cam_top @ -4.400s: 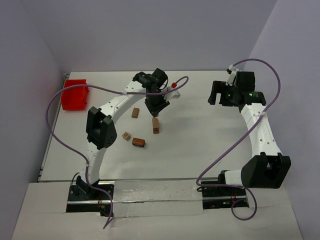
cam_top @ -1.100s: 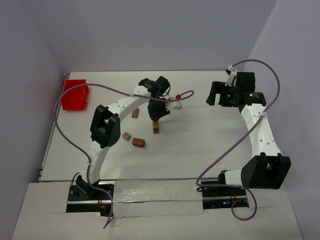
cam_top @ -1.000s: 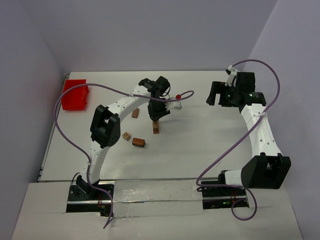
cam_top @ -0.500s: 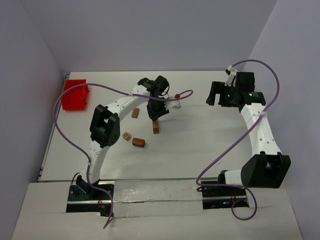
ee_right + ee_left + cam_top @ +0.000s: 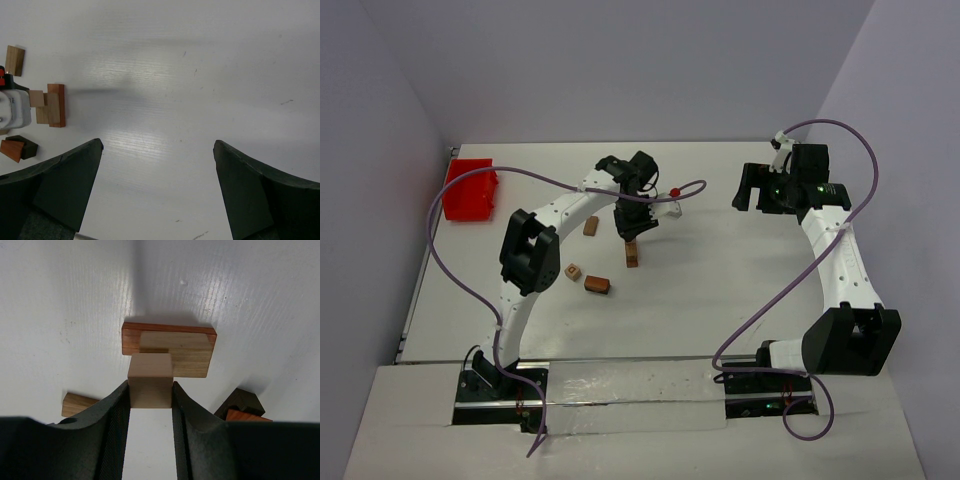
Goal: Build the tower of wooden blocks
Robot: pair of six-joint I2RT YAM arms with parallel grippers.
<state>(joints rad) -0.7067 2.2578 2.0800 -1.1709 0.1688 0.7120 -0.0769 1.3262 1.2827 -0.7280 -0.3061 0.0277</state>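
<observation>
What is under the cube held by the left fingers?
Under the cube, clamped in the left fingers, stands the tower: a tan block on a reddish-brown block. The cube covers part of the tan block; whether they touch cannot be told.

The left arm (image 5: 555, 213) is reaching from its near base toward the far centre, its elbow bending on the left and its wrist pointing straight down. The left gripper (image 5: 150, 390) is pinching a tan block (image 5: 150, 382) between its two dark fingers (image 5: 117, 410), with the jaws narrowly parted. The right arm (image 5: 835, 255) is rising on the right side, its forearm leaning toward the far edge. The right gripper (image 5: 750, 188) is turning toward the left, its jaws gaping wide and holding nothing.
</observation>
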